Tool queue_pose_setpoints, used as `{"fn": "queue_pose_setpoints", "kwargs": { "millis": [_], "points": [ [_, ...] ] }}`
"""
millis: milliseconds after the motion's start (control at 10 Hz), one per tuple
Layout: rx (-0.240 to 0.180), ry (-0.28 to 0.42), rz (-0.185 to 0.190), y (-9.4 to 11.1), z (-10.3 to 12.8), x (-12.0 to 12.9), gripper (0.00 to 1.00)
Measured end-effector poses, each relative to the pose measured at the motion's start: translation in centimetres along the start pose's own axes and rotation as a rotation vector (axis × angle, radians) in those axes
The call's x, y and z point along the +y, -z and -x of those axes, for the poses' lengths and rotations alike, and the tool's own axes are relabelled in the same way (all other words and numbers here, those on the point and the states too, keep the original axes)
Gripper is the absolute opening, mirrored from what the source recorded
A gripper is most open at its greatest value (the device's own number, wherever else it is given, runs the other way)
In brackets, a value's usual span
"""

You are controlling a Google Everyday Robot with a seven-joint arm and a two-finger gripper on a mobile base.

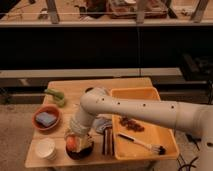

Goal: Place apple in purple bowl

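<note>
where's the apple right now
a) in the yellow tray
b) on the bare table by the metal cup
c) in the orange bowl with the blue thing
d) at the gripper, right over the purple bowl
d: the apple sits at the gripper, directly over the purple bowl at the table's front edge, well away from the orange bowl and the yellow tray.

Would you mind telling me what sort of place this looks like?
Probably a lab or test kitchen: a small wooden table holds a yellow tray and an orange bowl, while the robot's tool holds the apple over the purple bowl.
</note>
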Motion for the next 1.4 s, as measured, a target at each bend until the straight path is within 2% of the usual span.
{"fn": "queue_pose_setpoints", "kwargs": {
  "millis": [200, 400, 500, 600, 800, 1100, 1400],
  "points": [
    [0.008, -0.008, 0.037, -1.3, -0.1, -0.2, 0.35],
    [0.016, -0.021, 0.048, -2.0, -0.5, -0.4, 0.53],
    [0.026, -0.037, 0.053, -2.4, -1.1, -0.4, 0.68],
    [0.031, -0.043, 0.055, -2.6, -1.3, -0.5, 0.74],
    [0.046, -0.058, 0.051, -2.4, -2.0, -0.4, 0.78],
    [0.072, -0.068, 0.025, -0.5, -2.8, -0.4, 0.78],
    [0.071, -0.064, 0.022, -0.1, -3.0, -0.3, 0.78]
  ]
}}
